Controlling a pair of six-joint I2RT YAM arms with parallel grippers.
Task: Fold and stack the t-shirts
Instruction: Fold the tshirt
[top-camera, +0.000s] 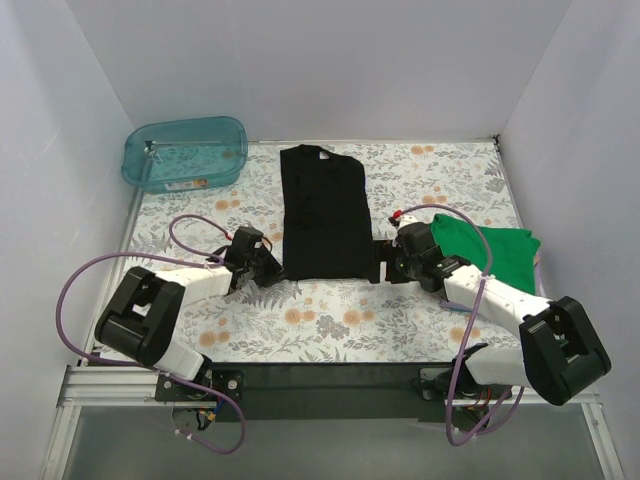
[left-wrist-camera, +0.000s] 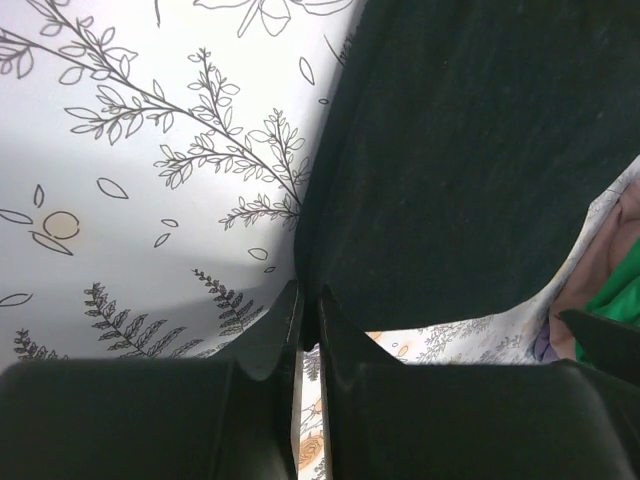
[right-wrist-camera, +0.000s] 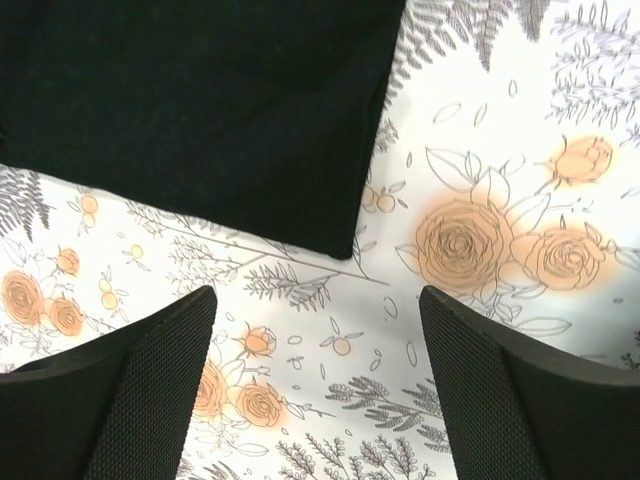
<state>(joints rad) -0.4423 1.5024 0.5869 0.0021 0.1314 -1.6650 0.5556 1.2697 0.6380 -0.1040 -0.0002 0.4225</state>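
A black t-shirt (top-camera: 322, 212) lies folded into a long strip on the floral table cover, collar at the far end. My left gripper (top-camera: 268, 268) is at its near left corner; in the left wrist view the gripper (left-wrist-camera: 308, 312) is shut on the edge of the black cloth (left-wrist-camera: 470, 150). My right gripper (top-camera: 386, 262) is at the near right corner, open and empty. In the right wrist view the gripper (right-wrist-camera: 315, 300) stands just short of the shirt's corner (right-wrist-camera: 200, 110). A green t-shirt (top-camera: 490, 250) lies at the right.
A teal plastic tub (top-camera: 185, 152) stands at the far left corner. White walls close in the table on three sides. In the left wrist view, green cloth (left-wrist-camera: 620, 295) and pinkish cloth (left-wrist-camera: 603, 255) show at the right edge.
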